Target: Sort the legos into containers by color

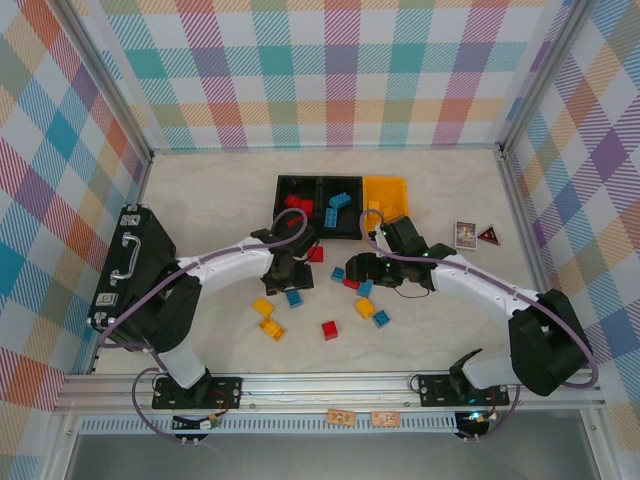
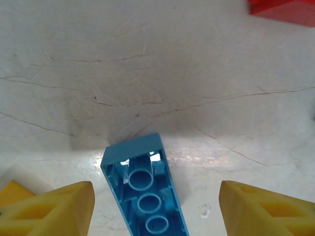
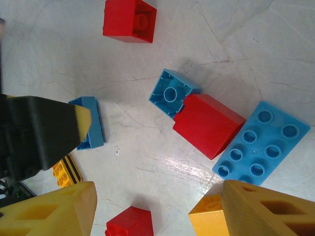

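Three joined containers (image 1: 343,180) stand at the back: a black one with red legos, a black one with blue legos, a yellow-orange one (image 1: 386,188). Loose legos lie in front, among them red (image 1: 329,330), yellow (image 1: 263,307) and blue (image 1: 381,319). My left gripper (image 2: 156,209) is open low over the table, an upside-down blue oblong brick (image 2: 145,196) lying untouched between its fingers. My right gripper (image 3: 157,209) is open above a red brick (image 3: 129,223) and an orange brick (image 3: 209,219). Ahead lie a larger red brick (image 3: 209,125) and a blue studded plate (image 3: 261,142).
A large black case with a handle (image 1: 130,265) stands at the left edge. A small card and a red-and-black triangle lie at the right. The two grippers are close together; the left one's finger (image 3: 44,130) shows in the right wrist view. Plaid walls enclose the table.
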